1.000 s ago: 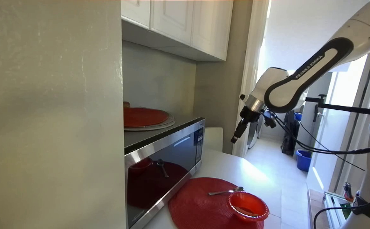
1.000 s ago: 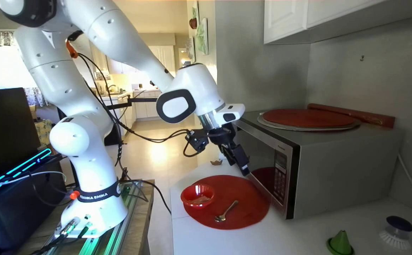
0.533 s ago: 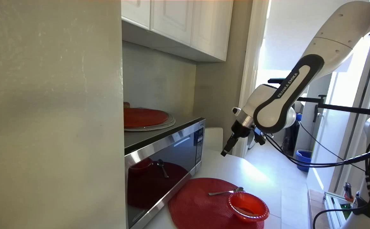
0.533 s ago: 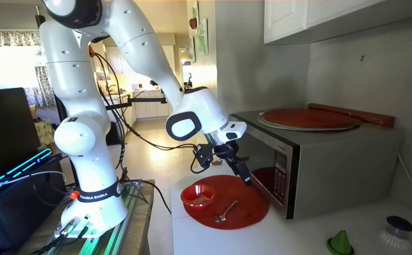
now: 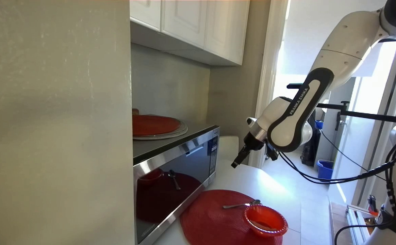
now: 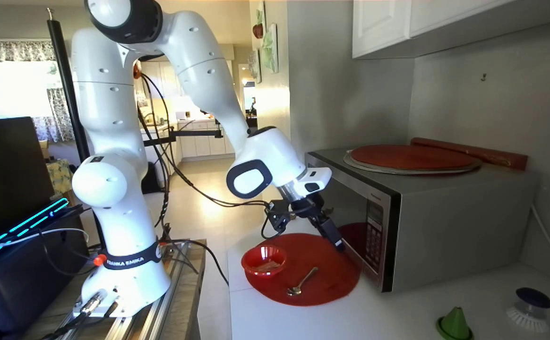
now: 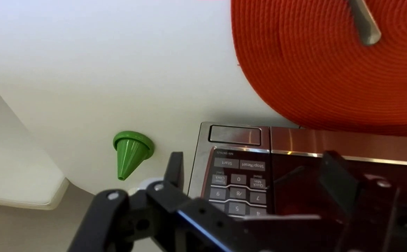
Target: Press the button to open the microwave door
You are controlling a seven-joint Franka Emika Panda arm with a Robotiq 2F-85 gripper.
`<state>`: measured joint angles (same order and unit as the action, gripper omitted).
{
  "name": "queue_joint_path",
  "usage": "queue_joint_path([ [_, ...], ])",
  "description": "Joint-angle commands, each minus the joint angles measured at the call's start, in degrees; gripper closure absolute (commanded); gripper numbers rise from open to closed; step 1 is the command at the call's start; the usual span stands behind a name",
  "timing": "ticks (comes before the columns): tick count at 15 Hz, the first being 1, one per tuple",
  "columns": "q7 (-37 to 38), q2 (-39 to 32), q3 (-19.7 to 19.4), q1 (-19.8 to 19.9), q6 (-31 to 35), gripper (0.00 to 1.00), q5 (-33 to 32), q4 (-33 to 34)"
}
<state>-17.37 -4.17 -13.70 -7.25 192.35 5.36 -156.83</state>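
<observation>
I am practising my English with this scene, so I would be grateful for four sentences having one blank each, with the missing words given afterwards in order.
1. The microwave door is not open but ____.
2. The gripper, with its jaws apart, grasps ____.
3. The red mat under the metal utensil has the shape of a ____.
4. Beside the Start key, the other key in that row reads ____.

Missing words: closed; nothing; circle; Stop/Reset.

white cupboards point(image 5: 184, 22) hang on grey walls point(image 6: 350, 104); patterned curtains point(image 6: 10, 53) frame a bright window point(image 6: 15, 87).
</observation>
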Motion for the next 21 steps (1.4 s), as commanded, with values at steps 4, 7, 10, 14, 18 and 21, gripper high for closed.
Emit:
queue_joint_path([
  [4, 0.0, 0.1, 0.0, 0.0, 0.0, 0.00, 0.0, 0.0],
  [7, 1.4, -4.0, 0.5, 0.2, 0.6, 0.00, 0.2, 1.6],
  [10, 2.2, -9.1, 1.1, 0.7, 3.0, 0.25, 0.2, 3.2],
  [14, 5.6, -15.0, 3.0, 2.8, 4.8, 0.50, -1.3, 6.4],
  [18, 8.2, -20.0, 8.8, 9.3, 6.4, 0.78, -3.2, 10.3],
  [21, 11.0, -24.3, 10.8, 12.3, 9.7, 0.98, -5.9, 13.2],
])
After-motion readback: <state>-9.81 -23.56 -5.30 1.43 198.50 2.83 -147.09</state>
